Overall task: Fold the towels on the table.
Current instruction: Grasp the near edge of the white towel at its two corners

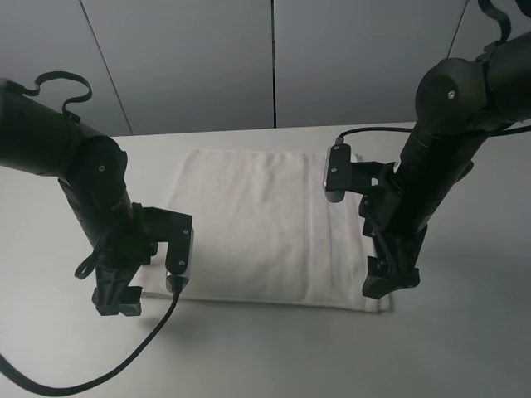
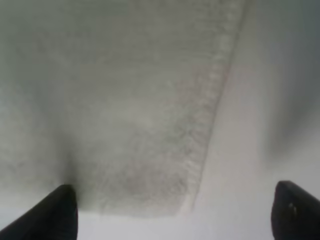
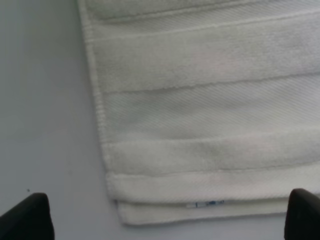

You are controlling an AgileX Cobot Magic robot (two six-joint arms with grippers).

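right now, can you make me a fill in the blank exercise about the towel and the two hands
1. The towel lies on a table whose top is the colour ____.
2. The left hand and the right hand both have their jaws ____.
3. The towel's small printed label shows only in the ____ wrist view.
Missing words: white; open; right.

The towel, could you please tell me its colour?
The towel is plain white, seen best in the right wrist view.
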